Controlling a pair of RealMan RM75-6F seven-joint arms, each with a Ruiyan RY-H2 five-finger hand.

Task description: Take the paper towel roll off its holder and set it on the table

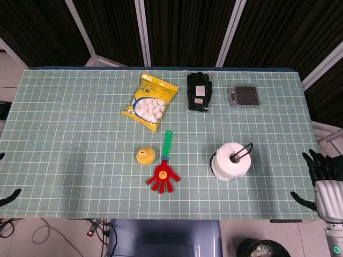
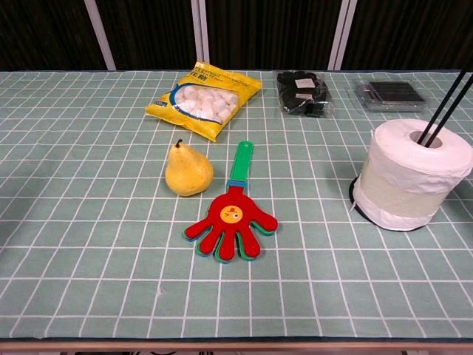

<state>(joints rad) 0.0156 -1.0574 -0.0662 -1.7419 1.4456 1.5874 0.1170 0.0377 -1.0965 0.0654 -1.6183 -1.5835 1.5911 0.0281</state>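
One paper towel roll (image 1: 231,160) stands upright on its one black wire holder (image 1: 245,150) on the right side of the desk (image 1: 64,118), the rod rising through its core. The right hand (image 1: 321,174) hangs off the desk's right edge, well apart from the roll, fingers spread and holding nothing. Only dark fingertips of the left hand (image 1: 8,197) show at the left edge; whether it is open I cannot tell. Also on the desk: one yellow pear (image 2: 188,173), one red hand-shaped clapper (image 2: 233,215), one yellow snack bag (image 1: 149,100), one black packet (image 1: 199,91) and one clear case (image 1: 244,96).
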